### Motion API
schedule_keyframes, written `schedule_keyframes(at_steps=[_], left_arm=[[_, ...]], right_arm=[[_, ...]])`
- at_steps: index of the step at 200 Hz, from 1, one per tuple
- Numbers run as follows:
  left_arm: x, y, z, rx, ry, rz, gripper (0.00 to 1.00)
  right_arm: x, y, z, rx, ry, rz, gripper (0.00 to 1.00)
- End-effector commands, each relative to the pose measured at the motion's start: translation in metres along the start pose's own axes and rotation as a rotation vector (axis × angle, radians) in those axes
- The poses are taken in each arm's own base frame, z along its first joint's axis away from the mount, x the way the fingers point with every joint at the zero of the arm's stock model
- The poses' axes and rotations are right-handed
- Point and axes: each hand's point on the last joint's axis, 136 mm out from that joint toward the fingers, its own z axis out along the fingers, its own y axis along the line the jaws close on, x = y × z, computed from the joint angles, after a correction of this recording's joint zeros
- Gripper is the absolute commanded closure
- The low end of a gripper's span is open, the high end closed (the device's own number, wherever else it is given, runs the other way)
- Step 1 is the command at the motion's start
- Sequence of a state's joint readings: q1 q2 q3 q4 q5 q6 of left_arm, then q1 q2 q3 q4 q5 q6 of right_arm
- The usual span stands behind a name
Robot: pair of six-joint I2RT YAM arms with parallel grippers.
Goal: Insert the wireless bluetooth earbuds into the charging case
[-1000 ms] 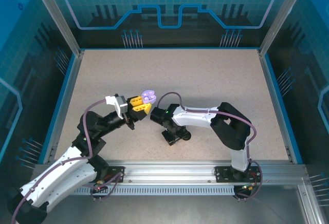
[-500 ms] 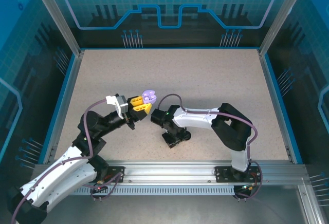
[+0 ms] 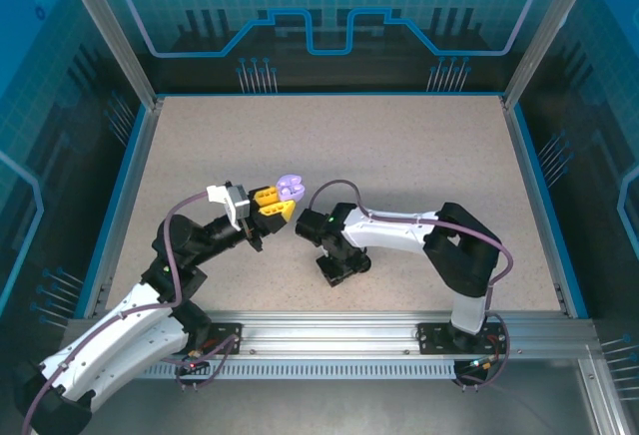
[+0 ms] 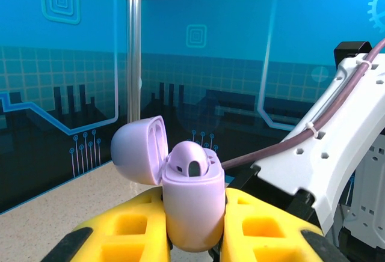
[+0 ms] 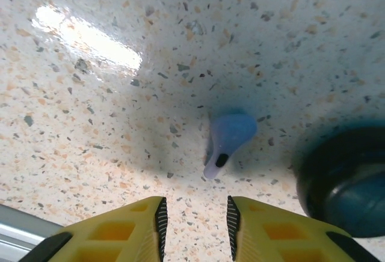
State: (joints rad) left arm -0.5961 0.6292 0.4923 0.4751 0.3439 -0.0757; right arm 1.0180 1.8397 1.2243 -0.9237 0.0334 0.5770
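Pinching the open lilac case, the left gripper held it up. The right gripper, fingers slightly apart and empty, hung over a loose earbud not yet inserted.

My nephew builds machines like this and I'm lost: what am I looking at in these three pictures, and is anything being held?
These are two robot arms, left arm and right arm, bolted at the near edge of a speckled table. The wide picture looks down from above; the other two come from a camera on each wrist. The left fingers clamp an open lilac charging case. The right fingers point down, slightly apart and empty, over a small lilac earbud lying on the table beside a dark round object.
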Motion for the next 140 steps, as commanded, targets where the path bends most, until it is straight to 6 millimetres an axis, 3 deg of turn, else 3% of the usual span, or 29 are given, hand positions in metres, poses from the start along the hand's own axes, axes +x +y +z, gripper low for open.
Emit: schedule_keyframes(at_steps=[1, 69, 140], left_arm=[[-0.009, -0.003, -0.001, 0.002, -0.03, 0.015, 0.87], [-0.011, -0.003, -0.003, -0.001, -0.032, 0.023, 0.87], [-0.012, -0.003, -0.003, -0.003, -0.033, 0.026, 0.87]], right_arm=[[-0.004, -0.012, -0.01, 0.016, -0.029, 0.038, 0.64], [-0.028, -0.015, -0.006, 0.004, -0.057, 0.056, 0.63], [-0.032, -0.013, 0.004, 0.002, -0.036, 0.053, 0.62]])
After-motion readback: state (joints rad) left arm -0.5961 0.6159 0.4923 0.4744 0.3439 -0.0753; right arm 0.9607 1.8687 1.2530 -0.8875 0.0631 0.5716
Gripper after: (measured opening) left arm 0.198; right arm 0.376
